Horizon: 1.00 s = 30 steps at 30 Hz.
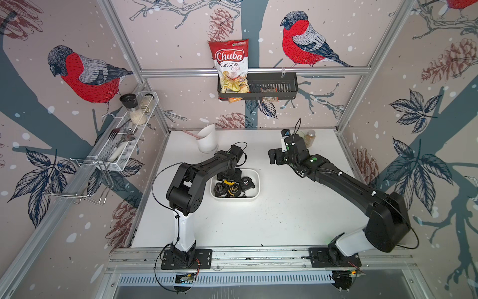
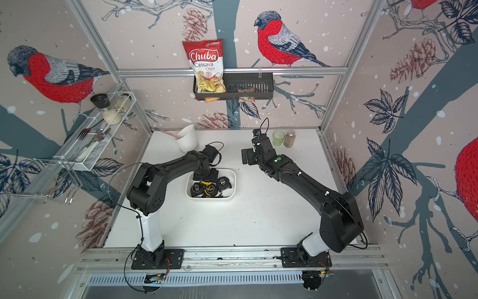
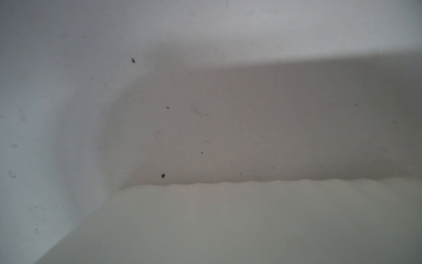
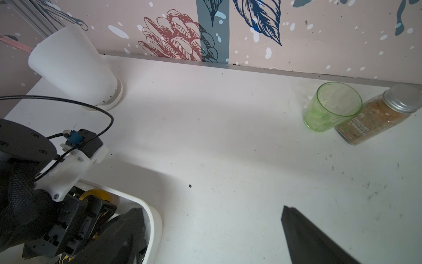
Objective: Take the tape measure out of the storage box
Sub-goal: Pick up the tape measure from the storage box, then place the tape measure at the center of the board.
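Storage box (image 1: 256, 181) mid-table, long axis side to side; tape measures (image 1: 247, 183) jumbled inside, headings unclear. Left gripper (image 2: 204, 176) down in its far-left corner, jaws indeterminable; right gripper (image 1: 273, 156) spread, empty, above open table (image 1: 284, 212) alongside.

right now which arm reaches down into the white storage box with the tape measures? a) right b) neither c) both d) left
d: the left arm bends down so the left gripper sits inside the storage box among the tape measures, while the right arm hangs over the table outside it.
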Available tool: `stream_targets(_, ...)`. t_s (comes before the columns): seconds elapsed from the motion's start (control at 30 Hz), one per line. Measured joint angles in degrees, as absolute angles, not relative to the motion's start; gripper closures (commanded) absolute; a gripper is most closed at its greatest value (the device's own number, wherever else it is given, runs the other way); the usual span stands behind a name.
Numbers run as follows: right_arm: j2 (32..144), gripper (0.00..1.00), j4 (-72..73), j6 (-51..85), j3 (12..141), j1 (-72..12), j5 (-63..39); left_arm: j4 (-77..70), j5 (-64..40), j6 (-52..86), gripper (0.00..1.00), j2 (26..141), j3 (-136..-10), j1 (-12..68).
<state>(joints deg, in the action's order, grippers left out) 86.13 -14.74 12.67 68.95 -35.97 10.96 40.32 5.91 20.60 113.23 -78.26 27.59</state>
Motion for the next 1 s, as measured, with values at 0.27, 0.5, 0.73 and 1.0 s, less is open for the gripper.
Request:
stream_targets(0.27,88.2,0.00,-15.5,13.5,70.6,-35.8,11.1,40.3,5.3,20.6,1.00,113.4,-78.6,27.0)
stream_targets(0.5,88.6,0.00,-15.5,13.8,70.9,-35.7,9.2,44.5,5.9,20.7,1.00,108.4,-84.8,25.2)
stream_targets(0.73,88.9,0.00,-15.4,15.0,70.0,-35.6,4.2,50.2,4.5,21.4,1.00,105.2,-93.4,23.0)
stream_targets(1.0,81.3,0.00,-9.4,20.3,60.0,-33.4,-7.7,48.9,-10.3,34.3,1.00,100.1,-91.9,21.8)
